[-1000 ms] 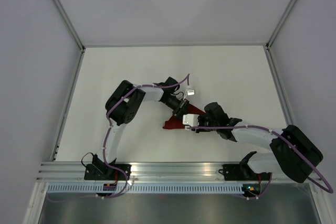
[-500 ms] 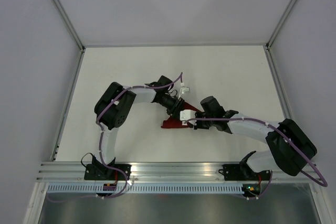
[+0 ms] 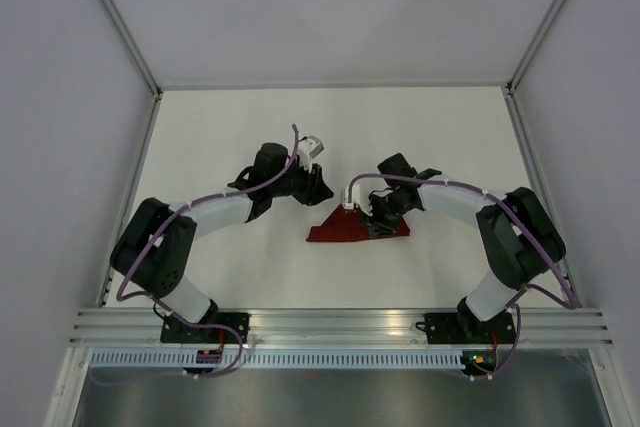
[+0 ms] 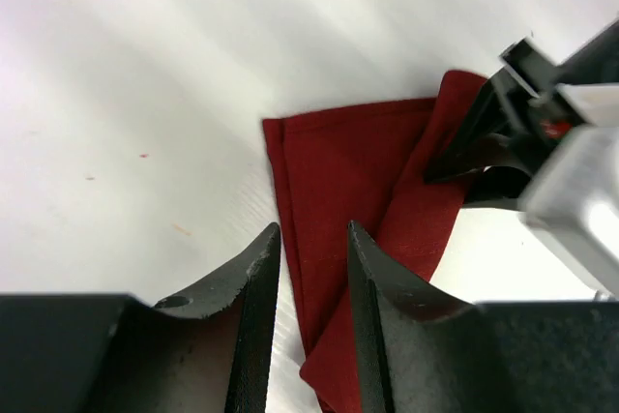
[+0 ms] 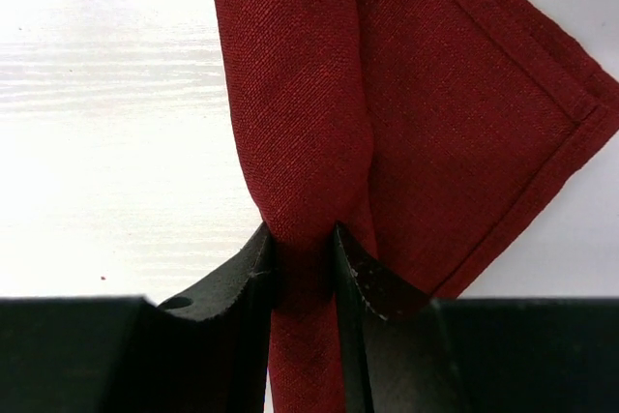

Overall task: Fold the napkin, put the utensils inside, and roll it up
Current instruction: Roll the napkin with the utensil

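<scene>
The dark red napkin (image 3: pixel 340 232) lies folded and partly bunched on the white table, mid-centre. My right gripper (image 3: pixel 381 218) is at its right end, shut on a rolled fold of the napkin (image 5: pixel 300 94), pinched between both fingers (image 5: pixel 305 235). My left gripper (image 3: pixel 321 189) hovers just beyond the napkin's left part, apart from it. Its jaws (image 4: pixel 312 231) stand a little apart with nothing between them. The napkin (image 4: pixel 338 171) lies below it, and the right gripper (image 4: pixel 484 142) shows at that view's right.
White walls with metal frame posts (image 3: pixel 120 22) enclose the table on three sides. An aluminium rail (image 3: pixel 330 322) with both arm bases runs along the near edge. The left arm's elbow (image 3: pixel 150 242) is low at the left.
My left gripper has let go of the napkin and drawn back left and away, its arm swinging left. My right gripper turned in place, still pinching the napkin, which now lies flatter.
</scene>
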{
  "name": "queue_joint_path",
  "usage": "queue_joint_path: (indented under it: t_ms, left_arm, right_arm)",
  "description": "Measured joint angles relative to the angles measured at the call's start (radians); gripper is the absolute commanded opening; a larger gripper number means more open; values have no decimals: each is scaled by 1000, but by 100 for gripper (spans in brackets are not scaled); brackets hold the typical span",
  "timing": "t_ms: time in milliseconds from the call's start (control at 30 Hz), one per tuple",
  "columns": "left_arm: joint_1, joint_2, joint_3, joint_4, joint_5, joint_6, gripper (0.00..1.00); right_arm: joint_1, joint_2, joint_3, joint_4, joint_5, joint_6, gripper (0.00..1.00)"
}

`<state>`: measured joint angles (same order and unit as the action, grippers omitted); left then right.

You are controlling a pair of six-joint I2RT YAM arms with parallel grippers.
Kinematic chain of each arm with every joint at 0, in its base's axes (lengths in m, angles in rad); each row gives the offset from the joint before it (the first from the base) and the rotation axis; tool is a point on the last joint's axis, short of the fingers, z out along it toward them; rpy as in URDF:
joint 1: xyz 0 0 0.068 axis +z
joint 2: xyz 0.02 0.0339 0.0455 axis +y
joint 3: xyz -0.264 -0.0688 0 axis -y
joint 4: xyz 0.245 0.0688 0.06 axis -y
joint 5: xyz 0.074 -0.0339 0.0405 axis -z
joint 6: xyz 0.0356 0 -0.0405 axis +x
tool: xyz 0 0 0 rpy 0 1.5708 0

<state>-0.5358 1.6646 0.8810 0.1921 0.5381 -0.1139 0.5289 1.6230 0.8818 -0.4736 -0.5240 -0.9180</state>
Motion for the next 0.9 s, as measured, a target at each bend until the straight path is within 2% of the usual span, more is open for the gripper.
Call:
queue_joint_path:
  t_ms: [167, 367, 467, 633, 900]
  left_arm:
    - [-45, -183, -174, 199, -177, -20, 43]
    - [-245, -276, -366, 392, -457, 60, 44]
    - [-364, -264, -396, 433, -566, 136, 44]
    - [-485, -184, -378, 478, -689, 271, 45]
    - [-623, -12, -285, 474, -755, 468, 47]
  right_arm:
    - [-49, 122, 132, -153, -88, -31, 22]
    - [-101, 279, 303, -354, -188, -62, 22]
    - [-115, 335, 362, -424, -215, -73, 22]
    - [-131, 397, 430, -503, -244, -76, 22]
    - [-152, 478, 512, -599, -284, -76, 22]
